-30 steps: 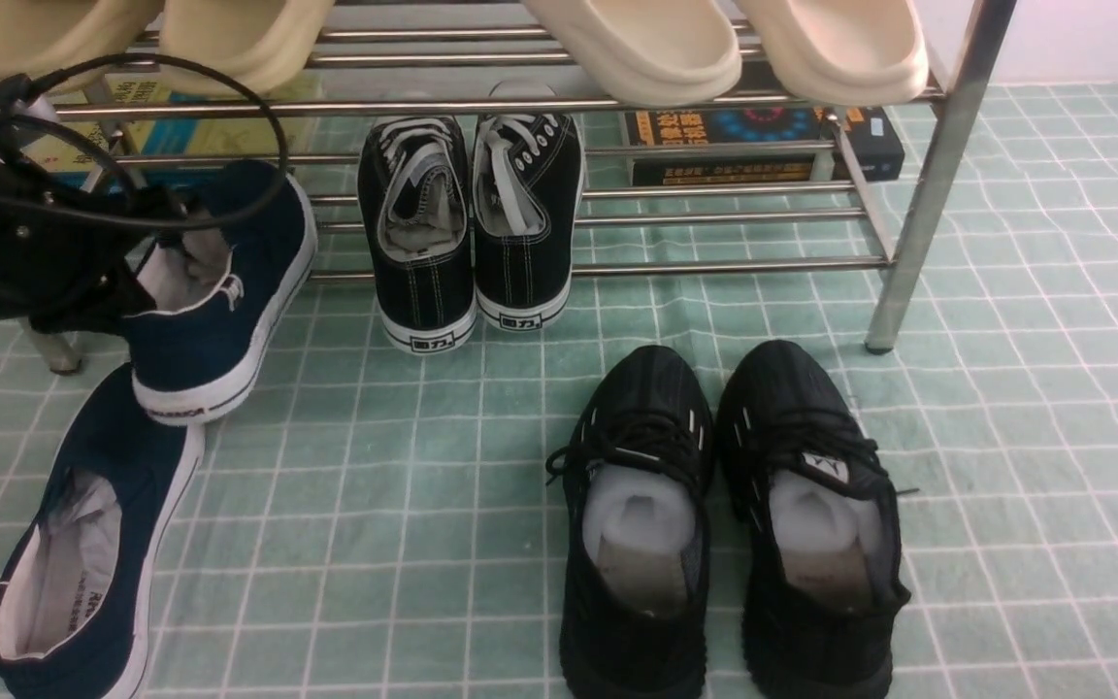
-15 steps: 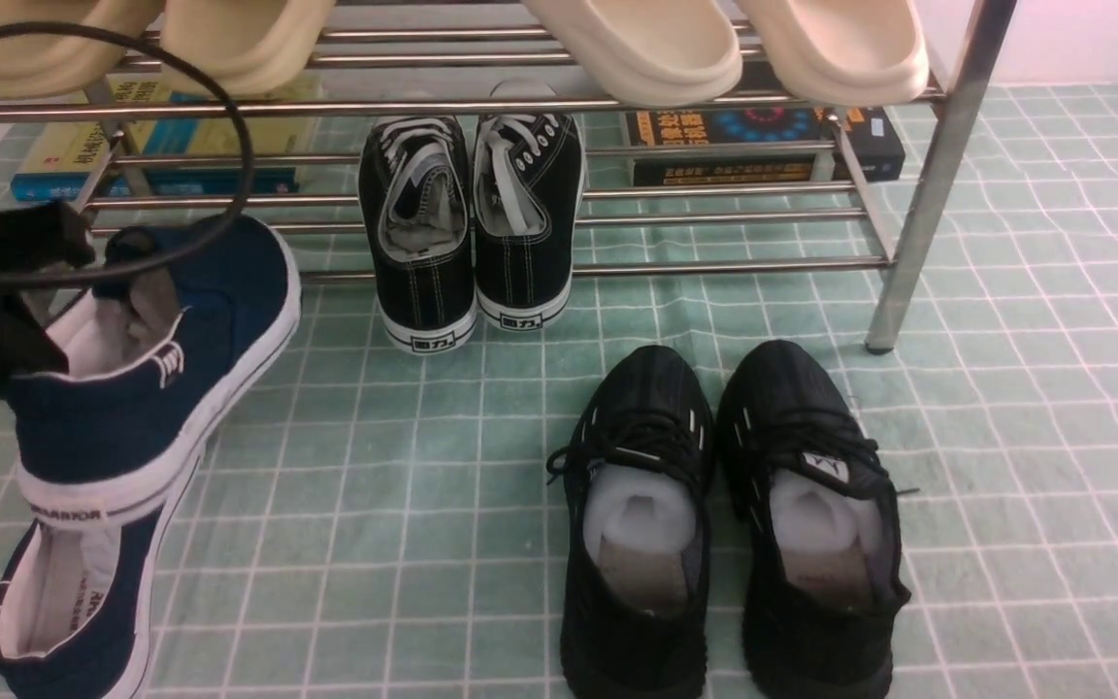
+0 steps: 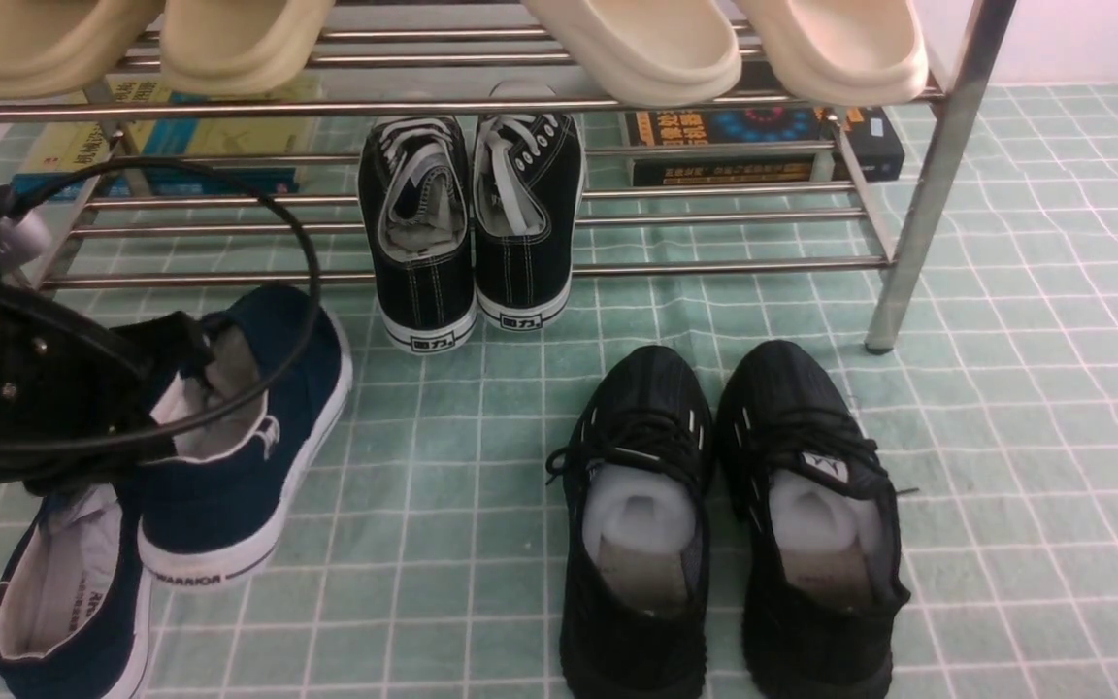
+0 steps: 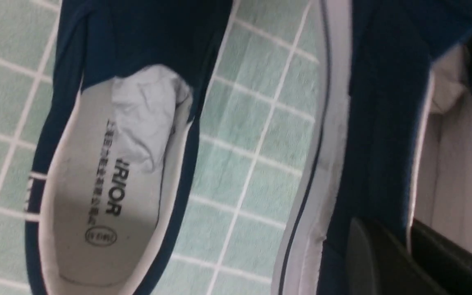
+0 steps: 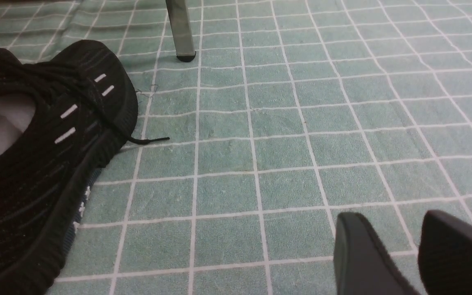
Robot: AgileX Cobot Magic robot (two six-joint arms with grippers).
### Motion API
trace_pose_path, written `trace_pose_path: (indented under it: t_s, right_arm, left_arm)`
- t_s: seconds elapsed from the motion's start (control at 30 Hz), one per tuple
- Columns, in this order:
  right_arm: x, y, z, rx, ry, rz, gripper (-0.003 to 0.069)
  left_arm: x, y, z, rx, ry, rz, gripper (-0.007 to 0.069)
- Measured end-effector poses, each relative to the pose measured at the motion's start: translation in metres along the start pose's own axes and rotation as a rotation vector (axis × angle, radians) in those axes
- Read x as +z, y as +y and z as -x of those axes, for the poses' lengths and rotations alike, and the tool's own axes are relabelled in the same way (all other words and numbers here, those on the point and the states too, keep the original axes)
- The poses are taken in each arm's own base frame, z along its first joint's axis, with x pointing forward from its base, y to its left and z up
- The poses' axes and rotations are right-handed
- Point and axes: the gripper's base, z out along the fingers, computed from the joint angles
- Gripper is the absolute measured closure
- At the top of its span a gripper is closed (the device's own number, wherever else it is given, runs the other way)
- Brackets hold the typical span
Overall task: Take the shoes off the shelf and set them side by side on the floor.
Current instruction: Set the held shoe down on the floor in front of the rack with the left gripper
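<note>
One navy slip-on shoe (image 3: 64,592) lies on the pale green gridded floor (image 3: 423,485) at the near left, with white paper stuffed in its toe (image 4: 109,164). My left gripper (image 3: 176,374) is shut on the side wall of the other navy shoe (image 3: 248,427), one finger inside the opening and one outside (image 4: 408,239). This held shoe (image 4: 379,123) sits low, just right of the first, in front of the metal shelf (image 3: 617,105). I cannot tell whether its sole touches the floor. My right gripper (image 5: 389,217) hovers open over bare floor, holding nothing.
Black lace-up sneakers (image 3: 467,233) stand at the lower tier's front. Black knit running shoes (image 3: 724,515) sit on the floor at centre right, one also in the right wrist view (image 5: 43,155). Cream slippers (image 3: 637,49) fill the top tier, books (image 3: 763,146) lie underneath, and a shelf leg (image 3: 918,214) stands right.
My left gripper has carried the navy shoe away from the shelf's left end, swung it out to the left, then brought it back rightward beside the shoe on the floor.
</note>
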Motion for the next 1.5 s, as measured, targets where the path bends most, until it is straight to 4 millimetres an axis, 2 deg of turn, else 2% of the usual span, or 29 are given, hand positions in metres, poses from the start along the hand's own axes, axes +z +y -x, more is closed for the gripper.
trace_pose_path:
  t_s: [0.33, 0.7, 1.17, 1.37, 1.5]
  right_arm:
    - [0.000, 0.000, 0.000, 0.000, 0.000, 0.000, 0.0420]
    - [0.000, 0.000, 0.000, 0.000, 0.000, 0.000, 0.0420]
    - [0.000, 0.000, 0.000, 0.000, 0.000, 0.000, 0.0420]
    - [0.000, 0.000, 0.000, 0.000, 0.000, 0.000, 0.0420]
    - [0.000, 0.000, 0.000, 0.000, 0.000, 0.000, 0.0420]
  left_arm:
    - [0.005, -0.006, -0.002, -0.034, -0.068, 0.102, 0.0595]
    - [0.043, -0.010, -0.004, -0.019, 0.028, 0.159, 0.0594]
    - [0.046, -0.010, -0.005, -0.017, 0.036, 0.166, 0.0585]
    - [0.046, -0.009, -0.005, 0.006, 0.045, 0.171, 0.0531]
    - [0.040, -0.010, -0.005, 0.039, 0.033, 0.164, 0.0422]
